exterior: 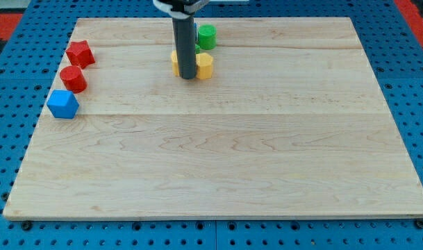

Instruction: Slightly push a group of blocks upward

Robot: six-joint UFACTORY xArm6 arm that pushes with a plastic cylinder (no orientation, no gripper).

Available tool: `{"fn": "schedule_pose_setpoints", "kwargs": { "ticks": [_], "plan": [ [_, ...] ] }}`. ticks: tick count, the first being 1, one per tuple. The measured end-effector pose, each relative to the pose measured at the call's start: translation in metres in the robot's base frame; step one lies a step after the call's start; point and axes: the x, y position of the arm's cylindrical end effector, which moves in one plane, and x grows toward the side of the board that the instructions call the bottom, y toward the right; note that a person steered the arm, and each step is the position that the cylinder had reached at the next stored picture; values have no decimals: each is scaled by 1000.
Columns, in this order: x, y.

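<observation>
My tip point(187, 76) rests on the wooden board point(218, 160) near the view's top centre. It stands between two yellow blocks: one point(205, 65) shows at its right, the other point(175, 61) peeks out at its left, mostly hidden by the rod. A green block point(207, 35) sits just above the right yellow one. A sliver of blue shows beside the rod next to the green block. At the view's left edge lie a red star-shaped block point(80, 53), a red round block point(73, 78) and a blue block point(62, 104), in a column.
The board lies on a blue pegboard table point(10, 139). A red patch point(10, 21) shows at the view's top left corner and another at the top right.
</observation>
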Motion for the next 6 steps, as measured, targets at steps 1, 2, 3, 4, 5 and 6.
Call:
{"fn": "schedule_pose_setpoints", "kwargs": {
  "ticks": [1,2,3,4,5,6],
  "plan": [
    [-27,4],
    [-16,13],
    [30,-3],
    [6,-36],
    [-42,-31],
    [-46,-3]
  ]
}}
